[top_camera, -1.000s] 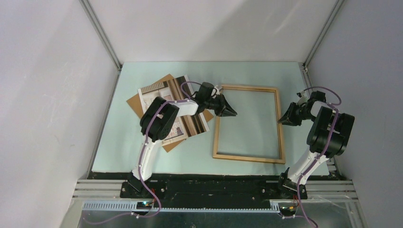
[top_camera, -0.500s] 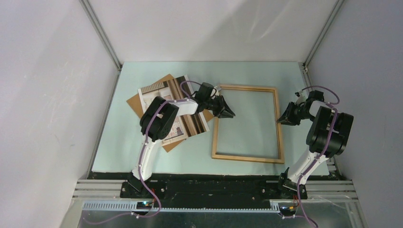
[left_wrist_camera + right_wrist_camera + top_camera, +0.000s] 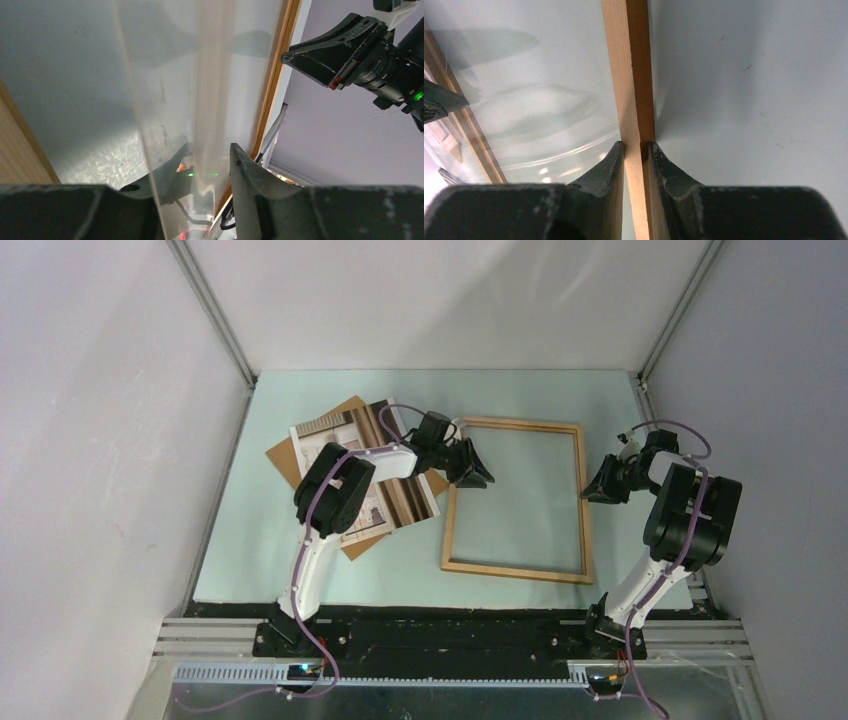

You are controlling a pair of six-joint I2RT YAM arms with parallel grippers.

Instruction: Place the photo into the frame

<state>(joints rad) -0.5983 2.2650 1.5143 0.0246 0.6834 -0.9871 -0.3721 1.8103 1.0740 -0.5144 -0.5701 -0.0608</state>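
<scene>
The frame (image 3: pixel 515 572), thin light wood with a shiny clear pane, lies flat on the table right of centre. My right gripper (image 3: pixel 590 490) is shut on its right rail (image 3: pixel 629 75), one finger on each side of the wood. My left gripper (image 3: pixel 483 478) is at the frame's upper left rail. In the left wrist view its fingers (image 3: pixel 245 175) stand apart, with only a thin clear sheet edge between them. The photo (image 3: pixel 325 443) lies face up to the left, partly hidden under my left arm.
A brown backing board (image 3: pixel 285 455) lies under the photo, its corners sticking out. The pale green mat (image 3: pixel 250 540) ends at grey walls on the left, back and right. A metal rail (image 3: pixel 450 625) with both arm bases runs along the near edge.
The left gripper's jaws have opened wider. The frame has slid slightly to the left, and both grippers have shifted left with it. The photo has not moved.
</scene>
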